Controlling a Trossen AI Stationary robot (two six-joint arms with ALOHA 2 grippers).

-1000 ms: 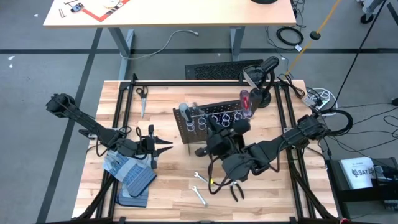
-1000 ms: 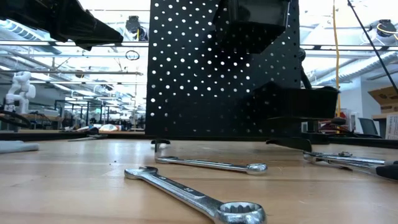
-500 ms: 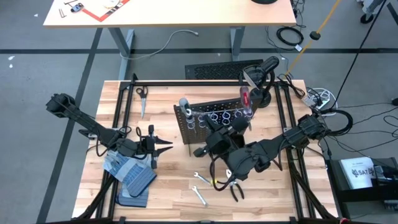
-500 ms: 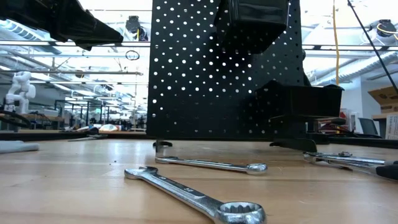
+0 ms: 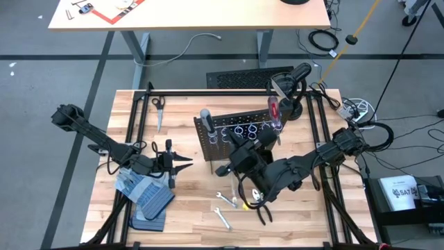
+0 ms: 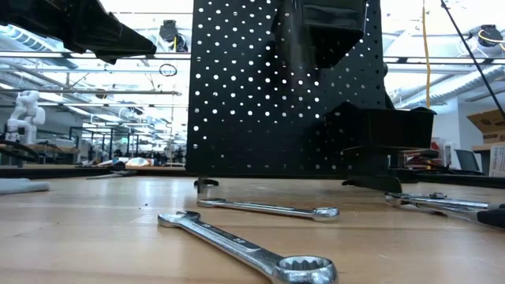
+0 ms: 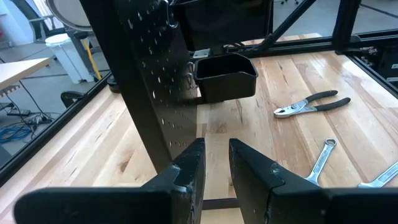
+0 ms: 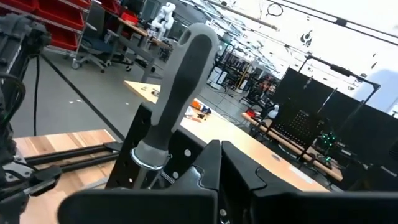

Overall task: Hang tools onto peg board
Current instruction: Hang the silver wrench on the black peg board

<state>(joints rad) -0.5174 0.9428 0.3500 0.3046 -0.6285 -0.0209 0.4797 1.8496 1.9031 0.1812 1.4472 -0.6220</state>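
My right gripper [image 5: 244, 151] at peg board [image 5: 239, 134], fingers pressed together; grey-handled screwdriver [image 8: 180, 87] ringed. Left gripper [image 5: 182, 164] waits at 9 o'clock, fingers slightly spread.

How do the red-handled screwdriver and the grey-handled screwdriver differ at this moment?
The red-handled screwdriver sits at the upright black perforated peg board's right end; the grey-handled screwdriver at its left end. Handle colours differ: red against grey. Both stand handle-up in the silver rings.

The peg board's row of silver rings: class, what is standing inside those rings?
On the peg board, a grey-handled screwdriver stands in one end ring and a red-handled screwdriver in the other. The shafts show below; the right gripper's arm covers some rings.
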